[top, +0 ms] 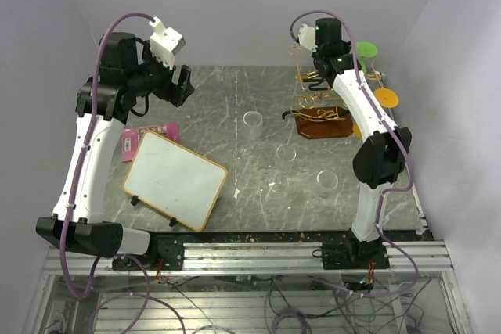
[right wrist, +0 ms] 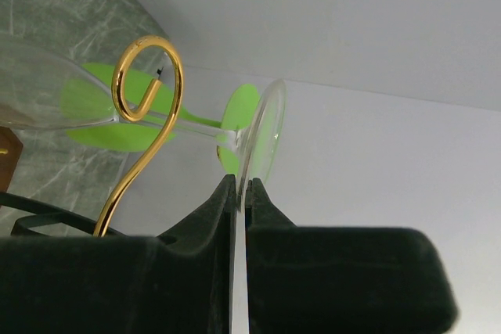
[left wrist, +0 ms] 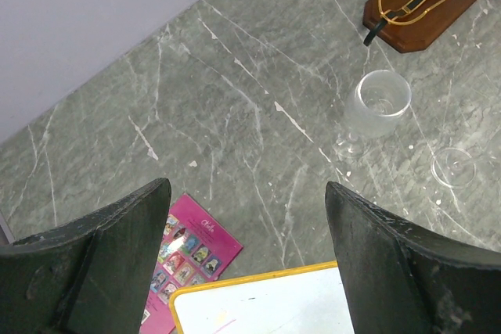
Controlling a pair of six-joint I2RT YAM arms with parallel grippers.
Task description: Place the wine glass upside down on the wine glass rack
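Right gripper [right wrist: 241, 187] is clamping shut on the wine glass [right wrist: 264, 134] by its foot, holding the stem at the gold hook [right wrist: 149, 40] of the wine glass rack [top: 321, 127] for hanging; I'm holding the left gripper [left wrist: 246, 193] wide open, empty.

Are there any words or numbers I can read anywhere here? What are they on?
Pink picture card: one small curly white word near its top, too blurred to read.
White board with a yellow frame: no writing that can be read.
Nothing else shows words or numbers.
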